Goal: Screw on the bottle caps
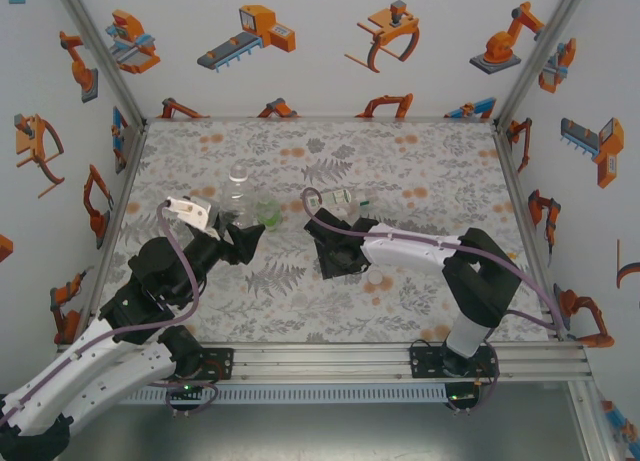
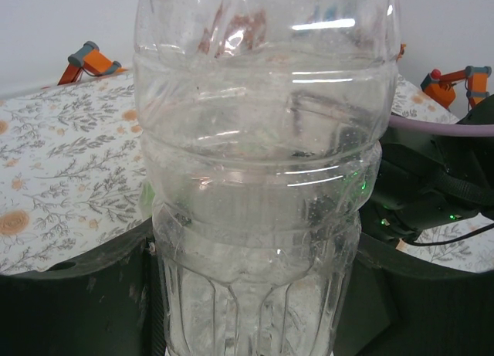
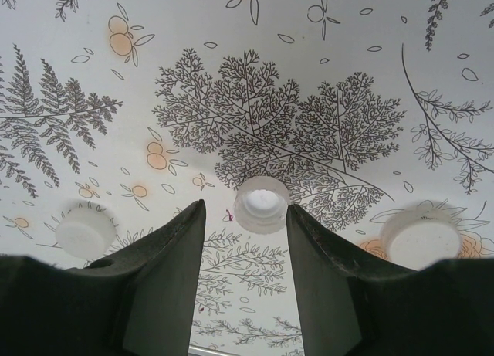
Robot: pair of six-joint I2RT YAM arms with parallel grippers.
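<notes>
Looks barely started: three caps [image 3: 85, 231] loose on the desk [image 3: 255, 78], none on a neck as far as can be seen, so prob all three bottles left to do

For the right fingers [image 3: 245, 240]: spread, nothing betw them, hanging over the desk w/ the middle cap [image 3: 262, 204] lined up just past the tips, untouched. Other two caps well apart, one to each side. Hollow side up on the middle one, by the look

For the left fingers [image 1: 245, 239]: closed on the lower body of the clear bottle [image 2: 262, 178], held upright left of desk centre. Dark pads flanking it on both sides in the wrist view, exact contact hard to make out through the plastic. Just beside it, to the right, the green bottle [image 1: 268, 214], seemingly upright. Further right, the labelled bottle [image 1: 340, 198] on its side, near the right wrist

Contents: clear bottle empty by the look, see-through all the way, only glare and scuffs. Green bottle and labelled bottle too small in the overhead view to tell if anything's inside

Left to do, as a guess: pinch middle cap, carry to the held neck, twist; then same x2
</notes>
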